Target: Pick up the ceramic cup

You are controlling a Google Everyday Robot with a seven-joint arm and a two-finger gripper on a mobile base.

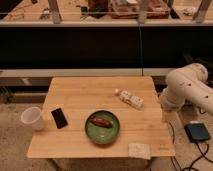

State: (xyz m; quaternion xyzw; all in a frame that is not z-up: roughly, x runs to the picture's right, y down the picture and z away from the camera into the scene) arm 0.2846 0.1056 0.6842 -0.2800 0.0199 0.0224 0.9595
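Observation:
The ceramic cup (32, 118) is small, plain white and wide-mouthed, and it stands at the left edge of the wooden table (85, 92). The white links of my arm (185, 87) show, by the table's right edge and far from the cup. My gripper is in view, at the lower end of those links. A green bowl (102, 127) holding a brown item sits at the table's front middle, to the right of the cup.
A black phone (59, 118) lies between the cup and the bowl. A white bottle (130, 98) lies on its side at the right. A pale cloth (139, 150) sits at the front right corner. A black device (198, 131) with a cable is on the floor at the right. A dark counter runs behind.

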